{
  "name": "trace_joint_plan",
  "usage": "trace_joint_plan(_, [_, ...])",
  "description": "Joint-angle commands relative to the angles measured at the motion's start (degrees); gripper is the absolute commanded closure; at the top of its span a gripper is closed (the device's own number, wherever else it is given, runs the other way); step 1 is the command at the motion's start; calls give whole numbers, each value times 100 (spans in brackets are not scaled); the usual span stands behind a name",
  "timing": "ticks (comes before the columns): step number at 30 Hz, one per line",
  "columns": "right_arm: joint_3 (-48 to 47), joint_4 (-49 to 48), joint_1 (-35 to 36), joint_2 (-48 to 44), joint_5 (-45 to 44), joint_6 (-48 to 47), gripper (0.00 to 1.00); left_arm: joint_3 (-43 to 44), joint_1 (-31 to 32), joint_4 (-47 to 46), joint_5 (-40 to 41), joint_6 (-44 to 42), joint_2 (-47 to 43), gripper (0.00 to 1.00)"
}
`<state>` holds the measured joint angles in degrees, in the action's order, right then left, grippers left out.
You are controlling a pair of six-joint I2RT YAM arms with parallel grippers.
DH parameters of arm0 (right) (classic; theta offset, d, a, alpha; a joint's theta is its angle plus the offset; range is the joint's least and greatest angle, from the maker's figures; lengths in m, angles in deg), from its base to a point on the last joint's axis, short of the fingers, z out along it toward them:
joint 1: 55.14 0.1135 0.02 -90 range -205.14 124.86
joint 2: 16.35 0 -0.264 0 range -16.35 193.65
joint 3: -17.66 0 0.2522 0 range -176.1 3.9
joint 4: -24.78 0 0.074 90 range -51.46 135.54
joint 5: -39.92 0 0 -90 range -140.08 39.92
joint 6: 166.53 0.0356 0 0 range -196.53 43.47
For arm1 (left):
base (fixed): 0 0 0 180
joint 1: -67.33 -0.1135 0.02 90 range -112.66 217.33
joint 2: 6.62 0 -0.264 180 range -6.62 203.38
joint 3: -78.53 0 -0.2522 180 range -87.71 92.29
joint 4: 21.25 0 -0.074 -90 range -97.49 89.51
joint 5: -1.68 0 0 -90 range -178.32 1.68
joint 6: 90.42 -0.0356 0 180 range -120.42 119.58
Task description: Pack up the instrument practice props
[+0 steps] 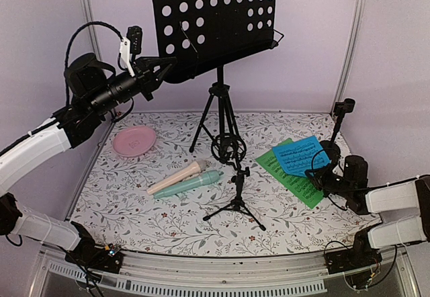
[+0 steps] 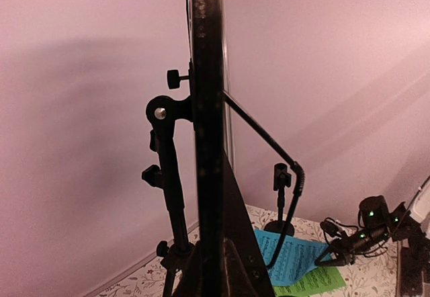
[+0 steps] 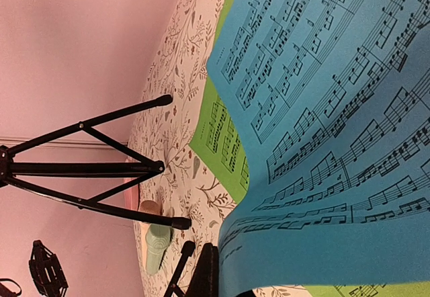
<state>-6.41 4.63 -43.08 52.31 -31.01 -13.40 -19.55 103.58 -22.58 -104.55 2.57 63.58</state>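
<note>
Here the left end effector sits at the lower left edge of the music rack by the worktop's far edge, the right end effector at the blue sheet; both are closed, most likely gripping them.

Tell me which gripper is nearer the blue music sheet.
Right. The right gripper is at the blue music sheet; the left gripper is raised at the black music rack.
</note>
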Motion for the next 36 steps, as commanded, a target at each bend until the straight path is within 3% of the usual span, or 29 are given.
trace_joint_plan(1, [-114, -178, 51, 235, 184, -233, 100, 58, 5, -340, 24, -243, -243, 100])
trace_joint_plan(13, [-159, -220, 51, 692, 614, -709, 96, 49, 5, -363, 32, -259, -240, 100])
trace_joint_plan(16, [-178, -300, 51, 814, 827, -894, 88, 48, 5, -372, 33, -254, -243, 100])
trace_joint_plan(21, [-133, -493, 51, 830, 1094, -1080, 65, 39, 5, -378, 44, -254, -243, 98])
trace_joint_plan(24, [-85, -502, 51, 693, 1157, -1126, 63, 26, 5, -389, 56, -251, -264, 95])
trace_joint_plan(29, [-4, -477, 64, 402, 1443, -1113, 56, -2, 5, -411, 58, -267, -291, 83])
trace_joint_plan(34, [48, -313, 606, -100, 1620, -1028, 33, -48, 5, -459, 97, -275, -322, 71])
trace_joint_plan(36, [-59, -89, 911, -340, 1606, -1044, 30, -48, 4, -464, 103, -265, -331, 66])
